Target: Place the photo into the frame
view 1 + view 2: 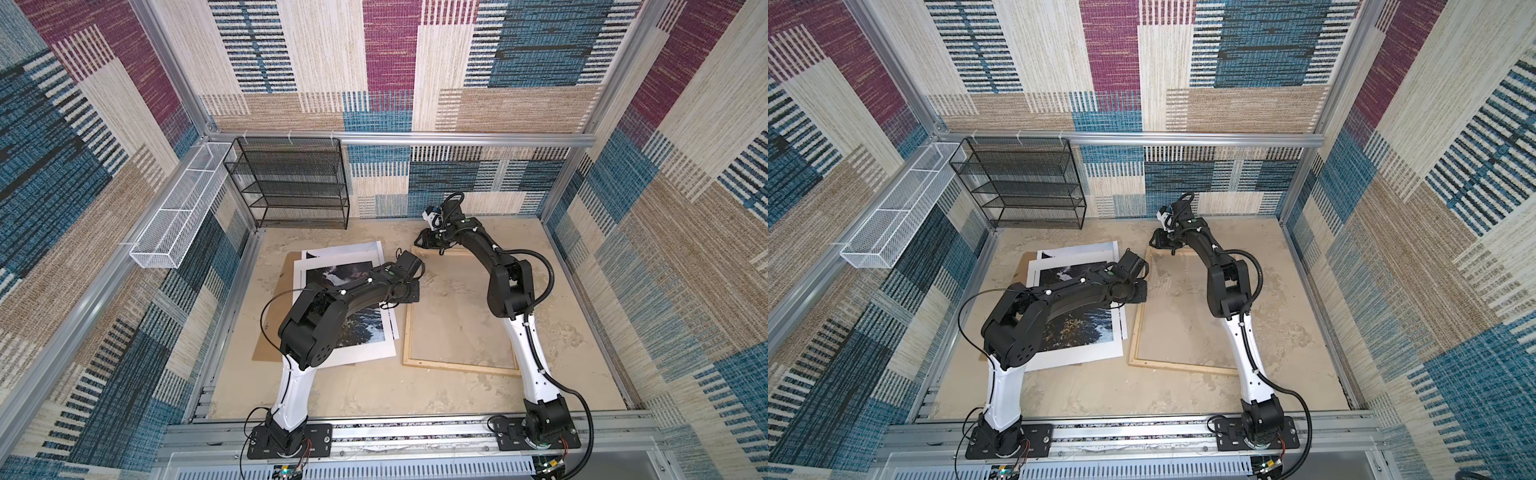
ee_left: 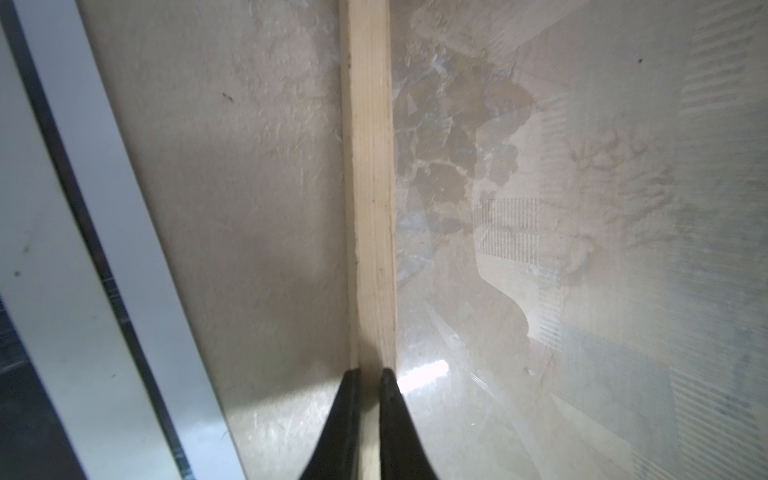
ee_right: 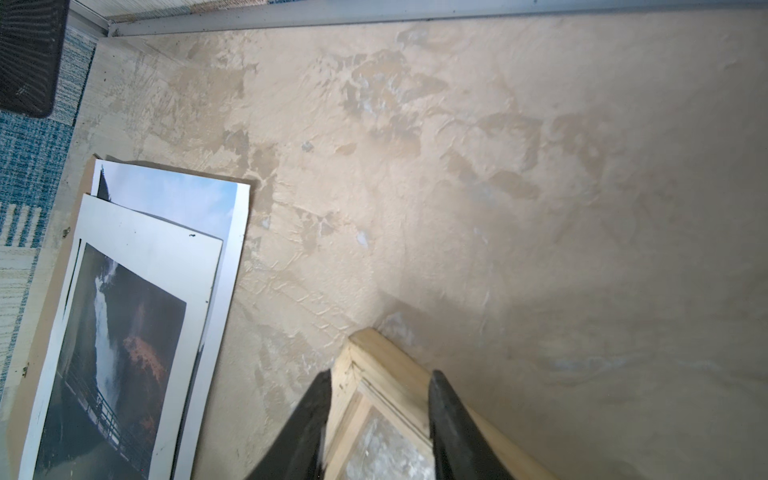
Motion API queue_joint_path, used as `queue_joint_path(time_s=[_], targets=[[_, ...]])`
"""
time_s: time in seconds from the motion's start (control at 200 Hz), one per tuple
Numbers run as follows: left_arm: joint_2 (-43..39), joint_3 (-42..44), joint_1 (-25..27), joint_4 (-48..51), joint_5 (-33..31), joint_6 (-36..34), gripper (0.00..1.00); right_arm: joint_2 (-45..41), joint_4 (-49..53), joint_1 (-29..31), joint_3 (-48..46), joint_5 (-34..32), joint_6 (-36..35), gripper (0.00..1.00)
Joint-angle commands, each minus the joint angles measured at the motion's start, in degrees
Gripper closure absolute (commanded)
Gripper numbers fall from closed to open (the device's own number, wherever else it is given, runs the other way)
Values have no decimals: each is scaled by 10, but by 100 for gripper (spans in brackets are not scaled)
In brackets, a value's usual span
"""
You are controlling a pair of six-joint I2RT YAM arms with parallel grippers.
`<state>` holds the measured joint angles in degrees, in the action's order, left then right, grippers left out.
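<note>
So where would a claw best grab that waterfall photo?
The photo is probably best pinched at its near edge, coming in low from the near side: that white strip lies clear; my left arm is over much of the rest.

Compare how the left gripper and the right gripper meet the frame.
Place: the left gripper sits on the long side rail of the frame nearest the photo; the right gripper sits at its far corner.
Jaws: the left gripper's are narrow, pinching the rail; the right gripper's are wider, straddling the corner, and whether they clamp it is unclear.
Shared: both are at the frame, neither at the photo.
</note>
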<state>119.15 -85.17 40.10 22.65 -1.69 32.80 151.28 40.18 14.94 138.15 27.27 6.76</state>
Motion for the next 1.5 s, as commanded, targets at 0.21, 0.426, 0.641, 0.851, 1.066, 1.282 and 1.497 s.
queue_joint_path(time_s=[0.21, 0.426, 0.641, 0.851, 1.066, 1.282, 1.497], targets=[[13, -2, 3, 76, 20, 4, 80, -20, 7, 2, -30, 8, -23, 59], [13, -3, 4, 76, 17, 0, 72, -22, 8, 2, -30, 23, -23, 59], [15, -5, 4, 83, 11, 5, 79, -37, 12, 2, -46, 22, -32, 60], [17, -9, 4, 83, 13, 5, 80, -58, 4, 2, -80, 23, -39, 60], [18, -9, 4, 83, 14, 5, 81, -52, 7, 2, -81, 15, -41, 60], [19, -11, 4, 84, 15, 4, 82, -39, 25, 2, -74, 2, -41, 60], [21, -14, 4, 84, 17, 3, 82, -31, 34, 4, -83, -10, -37, 65]])
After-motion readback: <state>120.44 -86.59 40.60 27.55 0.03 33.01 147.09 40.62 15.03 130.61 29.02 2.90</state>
